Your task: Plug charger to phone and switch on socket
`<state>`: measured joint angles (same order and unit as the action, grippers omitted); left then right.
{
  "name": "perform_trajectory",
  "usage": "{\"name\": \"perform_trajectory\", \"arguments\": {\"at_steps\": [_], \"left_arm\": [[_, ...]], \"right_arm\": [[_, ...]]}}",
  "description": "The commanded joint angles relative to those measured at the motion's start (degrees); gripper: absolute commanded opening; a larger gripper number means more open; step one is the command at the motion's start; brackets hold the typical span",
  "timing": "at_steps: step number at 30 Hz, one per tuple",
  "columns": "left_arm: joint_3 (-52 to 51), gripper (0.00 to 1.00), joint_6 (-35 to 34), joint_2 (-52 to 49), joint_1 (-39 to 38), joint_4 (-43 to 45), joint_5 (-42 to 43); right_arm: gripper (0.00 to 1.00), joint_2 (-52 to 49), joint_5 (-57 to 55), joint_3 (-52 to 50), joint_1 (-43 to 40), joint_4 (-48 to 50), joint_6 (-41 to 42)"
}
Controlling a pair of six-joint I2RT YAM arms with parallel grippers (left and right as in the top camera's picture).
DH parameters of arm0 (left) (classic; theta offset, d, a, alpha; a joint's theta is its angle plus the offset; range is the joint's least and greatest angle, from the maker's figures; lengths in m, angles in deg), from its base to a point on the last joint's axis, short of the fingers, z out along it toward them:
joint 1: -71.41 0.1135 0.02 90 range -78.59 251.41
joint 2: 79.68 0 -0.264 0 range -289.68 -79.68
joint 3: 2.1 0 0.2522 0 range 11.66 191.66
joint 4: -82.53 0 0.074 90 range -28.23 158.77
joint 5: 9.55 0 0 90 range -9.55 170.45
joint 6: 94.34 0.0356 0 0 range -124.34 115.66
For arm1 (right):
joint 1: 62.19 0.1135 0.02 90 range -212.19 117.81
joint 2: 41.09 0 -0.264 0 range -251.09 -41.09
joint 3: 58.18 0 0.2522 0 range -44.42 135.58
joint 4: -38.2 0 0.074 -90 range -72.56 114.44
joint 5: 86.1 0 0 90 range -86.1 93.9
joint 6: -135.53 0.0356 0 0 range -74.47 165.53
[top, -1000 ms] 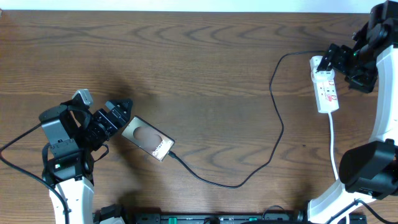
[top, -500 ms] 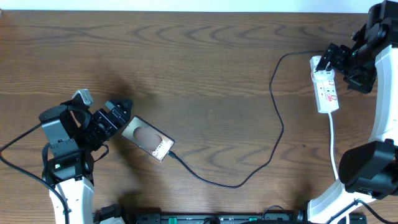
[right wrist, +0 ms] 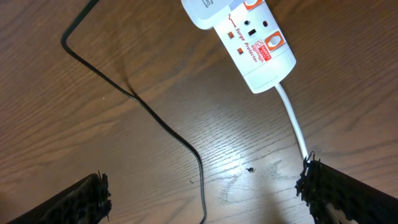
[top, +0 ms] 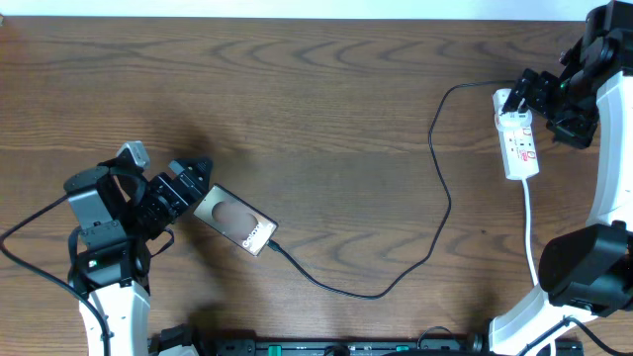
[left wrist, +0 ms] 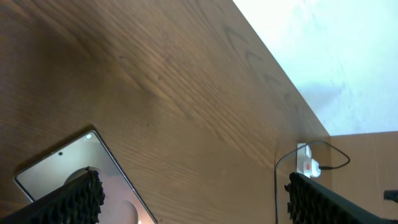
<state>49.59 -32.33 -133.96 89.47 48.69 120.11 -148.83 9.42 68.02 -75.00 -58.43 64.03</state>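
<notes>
Charger [top: 449,201] looks seated in the phone [top: 235,220], left on the tabletop. Left end effector [top: 186,190] is released beside it. Right end effector [top: 544,109] gapes wide over the socket [top: 518,140]; switching is likely what's left.

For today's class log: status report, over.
Left gripper open by phone; right gripper open at socket. Charger reaches phone's end. Nothing in way.

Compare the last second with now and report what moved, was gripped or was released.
Nothing visibly changed. The left claw stays open at the end of the phone, holding nothing. The right claw stays open by the socket. The charger lies in the same loop, its tip at the phone's lettered end.
</notes>
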Motion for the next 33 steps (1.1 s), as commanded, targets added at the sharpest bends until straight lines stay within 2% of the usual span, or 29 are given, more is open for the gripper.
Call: {"name": "perform_trajectory", "arguments": {"at_steps": [1, 6, 11, 15, 23, 28, 33], "left_arm": [[0.76, 0.91, 1.42, 0.35, -1.01, -0.57, -0.74], [0.55, 0.91, 1.40, 3.43, -4.68, -0.61, -9.51], [-1.92, 0.91, 1.38, 9.66, -14.60, 0.68, -31.98], [-8.02, 0.92, 1.75, 17.57, -20.55, 9.20, -44.04], [-25.11, 0.91, 11.32, 34.32, -21.09, 32.28, -42.66], [-32.35, 0.91, 13.90, 42.82, -20.98, 35.43, -42.49], [-36.57, 0.91, 21.57, 48.15, -20.72, 35.36, -37.88]], "right_arm": [[0.99, 0.59, -0.50, 0.76, 0.44, -0.09, 0.76], [0.99, 0.59, -0.50, 0.76, 0.44, -0.09, 0.76], [0.99, 0.59, -0.50, 0.76, 0.44, -0.09, 0.76], [0.99, 0.59, -0.48, 0.76, 0.44, -0.09, 0.76], [0.99, 0.59, -0.50, 0.76, 0.44, -0.09, 0.76], [0.99, 0.59, -0.50, 0.76, 0.44, -0.09, 0.76], [0.99, 0.59, -0.50, 0.76, 0.44, -0.09, 0.76]]}}
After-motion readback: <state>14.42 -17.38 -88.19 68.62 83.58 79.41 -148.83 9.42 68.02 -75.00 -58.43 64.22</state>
